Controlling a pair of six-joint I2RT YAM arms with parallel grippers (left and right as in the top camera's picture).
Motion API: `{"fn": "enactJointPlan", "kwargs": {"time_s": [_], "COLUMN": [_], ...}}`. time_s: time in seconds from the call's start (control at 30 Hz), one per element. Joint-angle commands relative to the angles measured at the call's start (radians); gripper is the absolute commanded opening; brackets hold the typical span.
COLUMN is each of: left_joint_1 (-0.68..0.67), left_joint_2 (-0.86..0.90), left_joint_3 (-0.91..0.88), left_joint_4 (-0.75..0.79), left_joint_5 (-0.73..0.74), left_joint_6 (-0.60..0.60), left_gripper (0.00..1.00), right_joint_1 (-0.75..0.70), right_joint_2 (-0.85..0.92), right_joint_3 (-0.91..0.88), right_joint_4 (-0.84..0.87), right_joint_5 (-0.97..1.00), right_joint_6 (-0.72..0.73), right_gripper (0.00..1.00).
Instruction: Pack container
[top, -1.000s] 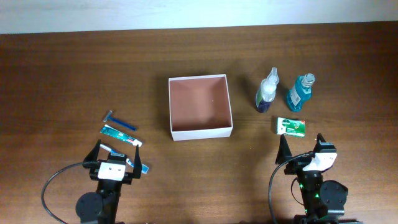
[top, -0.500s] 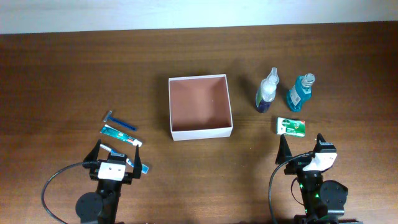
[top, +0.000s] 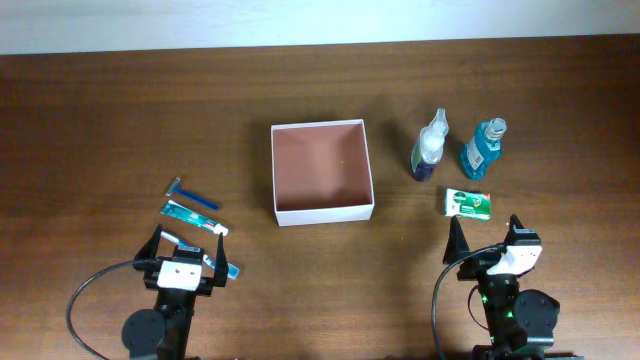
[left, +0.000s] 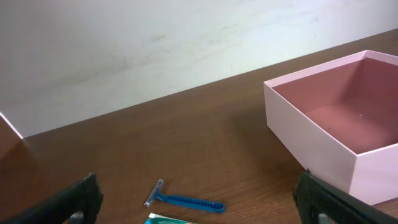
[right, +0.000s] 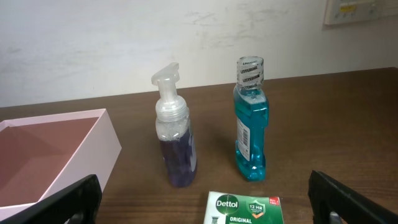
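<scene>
The container (top: 325, 212) is a square open box with white walls and a pinkish inside, standing empty at mid-table; it also shows in the left wrist view (left: 311, 140) and the right wrist view (right: 93, 155). My left gripper (top: 190, 250) (left: 202, 208) hangs open near the front left, just in front of a blue razor (top: 192, 194) (left: 183, 200) and a green toothpaste tube (top: 192, 216). My right gripper (top: 484, 235) (right: 208, 205) is open at the front right, close to a green Dettol soap box (top: 468, 203) (right: 244, 208). Neither gripper holds anything.
A purple pump bottle (top: 429, 148) (right: 174, 140) and a blue mouthwash bottle (top: 482, 148) (right: 250, 124) stand upright right of the container. A small blue-and-white item (top: 229, 268) lies partly under the left gripper. A pale wall runs along the table's far edge.
</scene>
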Motion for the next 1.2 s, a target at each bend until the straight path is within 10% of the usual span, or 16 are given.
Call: {"fn": "enactJointPlan", "kwargs": {"time_s": [0.0,1.17], "left_joint_1": [0.006,0.006], "left_joint_2": [-0.010,-0.010], "left_joint_3": [-0.006,-0.006], "left_joint_4": [0.003,0.003], "left_joint_5": [-0.006,-0.006], "left_joint_6": [-0.017,-0.017], "left_gripper": [0.99,1.00], "right_joint_1": [0.008,0.008], "right_joint_2": [-0.010,0.040], "right_joint_3": [-0.008,0.140], "right_joint_4": [-0.001,-0.069], "right_joint_5": [-0.005,0.028], "right_joint_6": [0.000,0.000], "right_gripper": [0.99,0.99]}}
